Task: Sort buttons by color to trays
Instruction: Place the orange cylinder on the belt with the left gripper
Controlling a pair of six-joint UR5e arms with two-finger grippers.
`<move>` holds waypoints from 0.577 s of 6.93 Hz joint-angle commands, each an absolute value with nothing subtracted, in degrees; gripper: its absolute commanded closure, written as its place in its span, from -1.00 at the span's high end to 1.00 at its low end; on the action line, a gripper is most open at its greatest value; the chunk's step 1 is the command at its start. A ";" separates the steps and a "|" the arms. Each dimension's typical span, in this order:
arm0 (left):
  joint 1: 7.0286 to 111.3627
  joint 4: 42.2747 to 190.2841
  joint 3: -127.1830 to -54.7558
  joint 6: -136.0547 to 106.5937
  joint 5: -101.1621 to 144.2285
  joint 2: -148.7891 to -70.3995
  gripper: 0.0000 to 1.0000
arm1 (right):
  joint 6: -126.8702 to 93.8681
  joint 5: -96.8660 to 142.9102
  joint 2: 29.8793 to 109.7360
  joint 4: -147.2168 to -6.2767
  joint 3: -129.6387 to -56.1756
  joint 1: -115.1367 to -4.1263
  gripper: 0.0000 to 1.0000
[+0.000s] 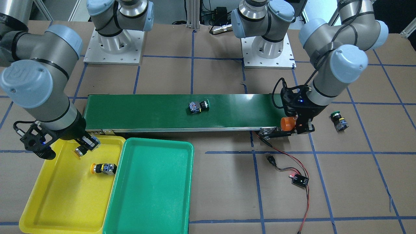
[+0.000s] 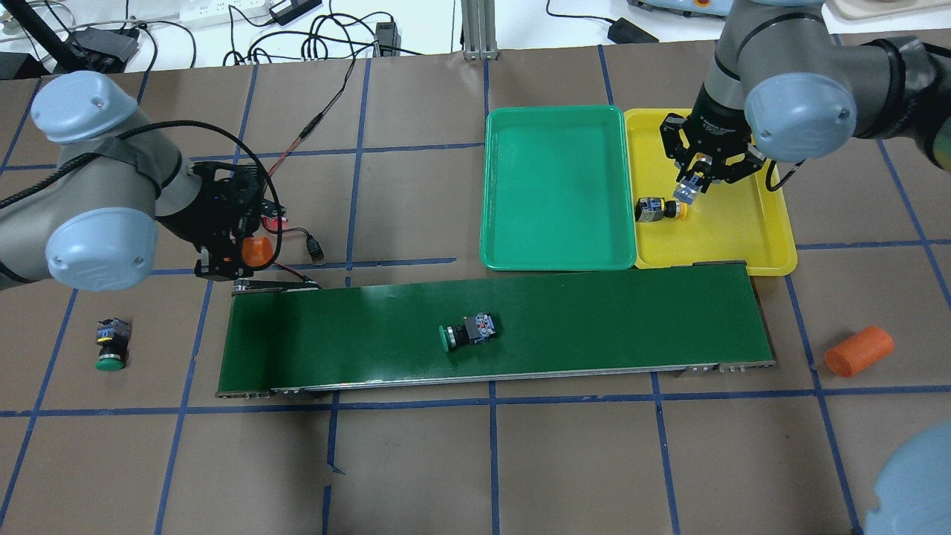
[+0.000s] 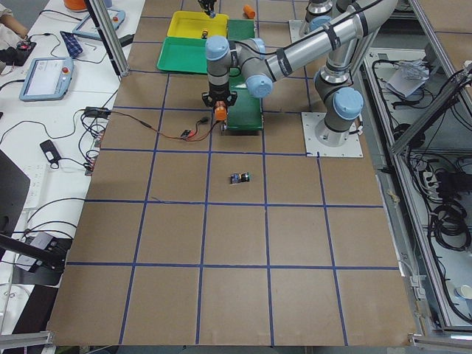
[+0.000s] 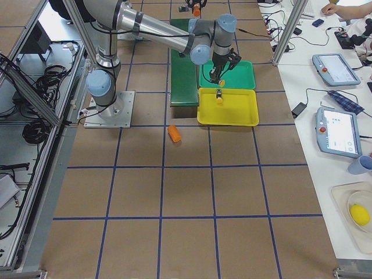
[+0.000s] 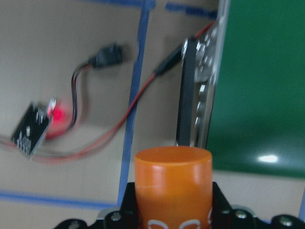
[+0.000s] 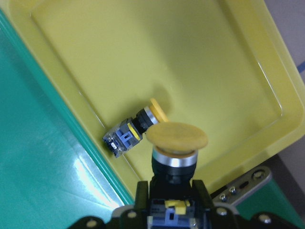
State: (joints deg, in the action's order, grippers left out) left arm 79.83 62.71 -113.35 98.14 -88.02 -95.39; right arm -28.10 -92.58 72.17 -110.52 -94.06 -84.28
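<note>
My right gripper (image 2: pixel 689 189) hangs over the yellow tray (image 2: pixel 743 238), shut on a yellow-capped button (image 6: pixel 175 143). A second yellow button (image 2: pixel 657 209) lies on its side in that tray, by the wall next to the green tray (image 2: pixel 557 186), which holds nothing. One green-capped button (image 2: pixel 468 332) lies mid-belt on the dark-green conveyor (image 2: pixel 334 342). Another green button (image 2: pixel 111 344) lies on the table, left of the belt. My left gripper (image 2: pixel 249 253) is shut on an orange cylinder (image 5: pixel 172 181) at the belt's left end.
A second orange cylinder (image 2: pixel 859 351) lies on the table right of the conveyor. A small circuit board (image 1: pixel 299 180) with red and black wires sits near the belt's end by my left gripper. The two arm bases (image 1: pixel 113 42) stand behind the belt.
</note>
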 commanded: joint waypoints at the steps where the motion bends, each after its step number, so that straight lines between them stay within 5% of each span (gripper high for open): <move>1: 85.25 61.62 -120.98 91.00 -86.23 -92.04 -0.77 | -22.16 -92.46 69.00 -111.00 -93.08 -81.49 -1.00; 3: 85.43 62.40 -123.48 89.56 -82.45 -89.04 -0.75 | -15.58 -92.72 66.98 -116.01 -93.34 -79.99 -0.71; 4: 86.21 62.40 -124.88 89.56 -82.27 -88.60 -0.64 | -15.47 -92.55 66.62 -115.93 -93.51 -79.46 -0.37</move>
State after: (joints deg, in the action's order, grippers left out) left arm 85.52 62.24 -123.23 89.97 -82.97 -89.50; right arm -16.96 -92.62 67.40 -115.35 -93.37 -80.27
